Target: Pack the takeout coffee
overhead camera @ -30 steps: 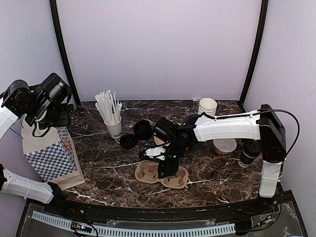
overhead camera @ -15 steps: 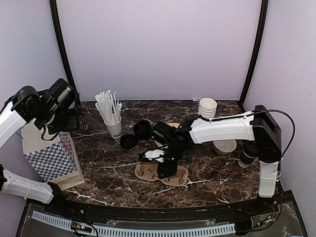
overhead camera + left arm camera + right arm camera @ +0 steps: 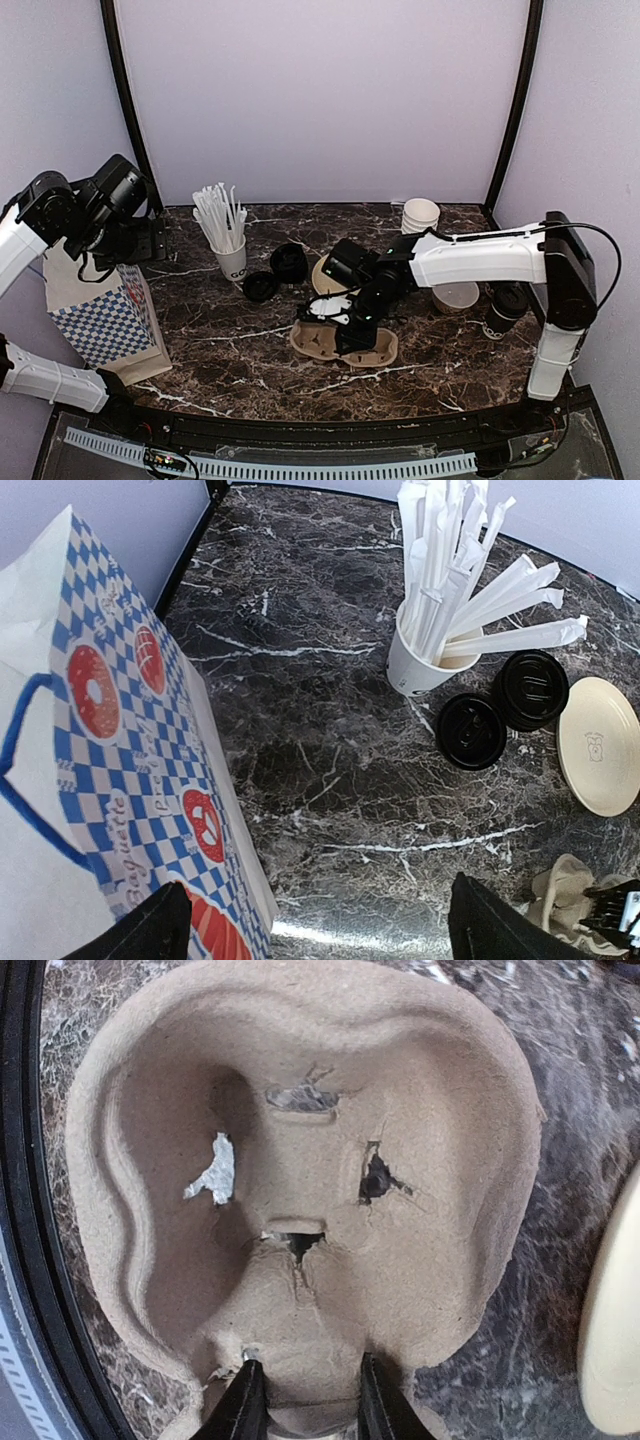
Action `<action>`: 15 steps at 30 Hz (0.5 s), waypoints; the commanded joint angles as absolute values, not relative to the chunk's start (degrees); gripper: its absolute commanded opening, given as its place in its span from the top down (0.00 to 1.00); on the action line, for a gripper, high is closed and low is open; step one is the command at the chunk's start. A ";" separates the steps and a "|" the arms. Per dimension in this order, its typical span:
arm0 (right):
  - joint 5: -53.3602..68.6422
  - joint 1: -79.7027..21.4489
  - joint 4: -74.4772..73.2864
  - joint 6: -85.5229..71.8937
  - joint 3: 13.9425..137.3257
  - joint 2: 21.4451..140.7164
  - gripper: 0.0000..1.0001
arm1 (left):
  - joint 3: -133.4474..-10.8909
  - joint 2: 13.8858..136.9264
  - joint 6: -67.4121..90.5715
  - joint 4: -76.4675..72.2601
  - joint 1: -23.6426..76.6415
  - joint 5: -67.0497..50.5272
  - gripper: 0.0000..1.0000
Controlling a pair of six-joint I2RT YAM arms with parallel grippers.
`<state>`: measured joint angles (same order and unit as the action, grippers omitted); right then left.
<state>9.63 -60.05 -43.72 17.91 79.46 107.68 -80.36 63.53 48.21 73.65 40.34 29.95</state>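
Moulded brown pulp carrier (image 3: 300,1160), rough and torn, pinched by right tool (image 3: 308,1408) (left tool (image 3: 322,935) spread wide)

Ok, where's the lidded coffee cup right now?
Top view: the lidded coffee cup stands far right on the table, just right of the white bowl, beside the right arm.

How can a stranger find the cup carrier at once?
On the marble table, look near the front middle. The cup carrier lies there, under the right tool. Unlike the flat cream disc behind it, it is brown moulded pulp with round wells.
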 commanded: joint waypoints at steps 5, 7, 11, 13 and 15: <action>8.79 -53.79 -44.15 18.80 73.91 98.03 0.74 | -84.09 61.15 52.56 83.87 40.02 37.47 0.06; 8.70 -53.01 -44.05 18.83 73.14 96.65 0.74 | -83.88 61.77 52.59 84.17 39.97 37.52 0.06; 8.85 -51.80 -44.11 18.78 71.99 95.14 0.75 | -85.77 62.15 50.35 82.54 39.95 36.93 0.07; 8.92 -51.11 -44.18 18.92 71.54 94.57 0.75 | -87.54 62.05 50.69 83.98 39.94 37.16 0.08; 9.14 -50.39 -44.26 19.01 71.29 93.91 0.75 | -86.71 60.96 51.74 84.17 39.29 37.05 0.08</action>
<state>8.97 -51.77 -43.90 18.44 72.07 96.23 -85.19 62.70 51.20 81.93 40.32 36.01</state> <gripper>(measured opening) 0.257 0.919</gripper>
